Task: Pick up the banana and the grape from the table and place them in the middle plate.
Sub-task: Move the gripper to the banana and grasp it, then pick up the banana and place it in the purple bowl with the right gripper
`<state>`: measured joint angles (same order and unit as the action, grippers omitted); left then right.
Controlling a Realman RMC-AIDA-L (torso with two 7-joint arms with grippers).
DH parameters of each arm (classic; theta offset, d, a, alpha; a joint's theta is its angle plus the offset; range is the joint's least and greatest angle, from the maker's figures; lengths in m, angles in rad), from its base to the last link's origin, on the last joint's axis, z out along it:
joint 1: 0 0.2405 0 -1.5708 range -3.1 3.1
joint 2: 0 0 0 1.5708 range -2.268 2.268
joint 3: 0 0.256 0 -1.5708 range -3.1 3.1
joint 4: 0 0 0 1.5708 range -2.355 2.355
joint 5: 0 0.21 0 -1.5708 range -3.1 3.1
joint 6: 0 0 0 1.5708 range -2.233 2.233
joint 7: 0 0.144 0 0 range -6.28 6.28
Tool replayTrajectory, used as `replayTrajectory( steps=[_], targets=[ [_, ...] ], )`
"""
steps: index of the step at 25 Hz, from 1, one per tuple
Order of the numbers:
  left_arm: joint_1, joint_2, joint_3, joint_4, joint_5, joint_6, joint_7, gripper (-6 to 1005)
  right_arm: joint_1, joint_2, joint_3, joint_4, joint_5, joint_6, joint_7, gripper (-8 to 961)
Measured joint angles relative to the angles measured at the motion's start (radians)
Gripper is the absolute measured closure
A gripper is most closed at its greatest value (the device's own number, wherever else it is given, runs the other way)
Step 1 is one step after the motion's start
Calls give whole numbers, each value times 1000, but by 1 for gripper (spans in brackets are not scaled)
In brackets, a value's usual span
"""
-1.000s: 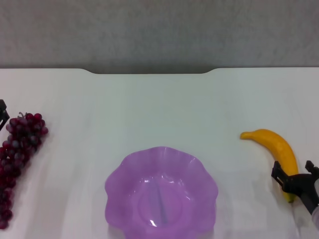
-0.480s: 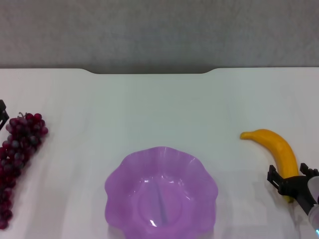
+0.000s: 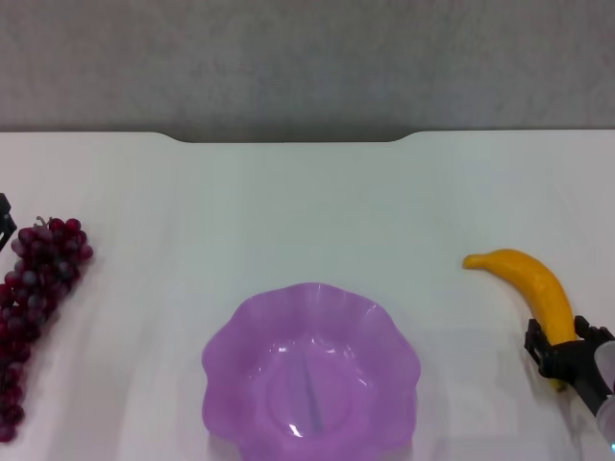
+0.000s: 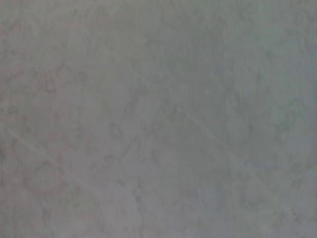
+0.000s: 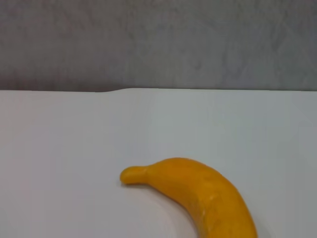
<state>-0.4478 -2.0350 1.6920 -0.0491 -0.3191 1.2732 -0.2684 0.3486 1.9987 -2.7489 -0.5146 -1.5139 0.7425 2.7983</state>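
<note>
Since a second ago, the right end effector [image 3: 565, 353] has stayed at the near end of the banana [image 3: 534, 285], its fingers now drawn close against the fruit where they earlier stood spread beside it; whether the grip is fully clenched cannot be told. Nothing else has been moved. The task is judged to be at its first grasp: the banana is still lying on the table [image 3: 307, 202] at the robot's right, well apart from the middle plate [image 3: 309, 373], which holds no fruit. The grape [image 3: 38, 288] is left untouched at the far left of the table. The left end effector [image 3: 5, 221] is seen only as a dark sliver just beside the bunch, its state unreadable.
</note>
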Motion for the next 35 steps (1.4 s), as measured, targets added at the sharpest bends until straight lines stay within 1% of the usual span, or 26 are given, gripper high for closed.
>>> replayTrajectory(
  steps=[4, 9, 15, 25, 29, 31, 35],
  targets=[
    [0, 0, 0, 0, 0, 0, 0, 106, 0, 0, 0, 4, 0, 0, 0, 309],
    [0, -1, 0, -1, 0, 0, 0, 105, 0, 0, 0, 4, 0, 0, 0, 303],
    [0, -1, 0, -1, 0, 0, 0, 105, 0, 0, -1, 2, 0, 0, 0, 409],
    [1, -1, 0, -1, 0, 0, 0, 105, 9, 0, -29, 2, -3, 3, -2, 453],
    [1, -1, 0, -2, 0, 0, 0, 105, 14, 0, -24, -2, -3, 23, -2, 453],
    [1, 0, 0, -2, 0, 0, 0, 105, 17, 0, -24, -3, -3, 51, -2, 452],
    [2, 0, 0, -2, 0, 0, 0, 105, 13, 0, -28, -9, -3, 160, -2, 452]
  ],
)
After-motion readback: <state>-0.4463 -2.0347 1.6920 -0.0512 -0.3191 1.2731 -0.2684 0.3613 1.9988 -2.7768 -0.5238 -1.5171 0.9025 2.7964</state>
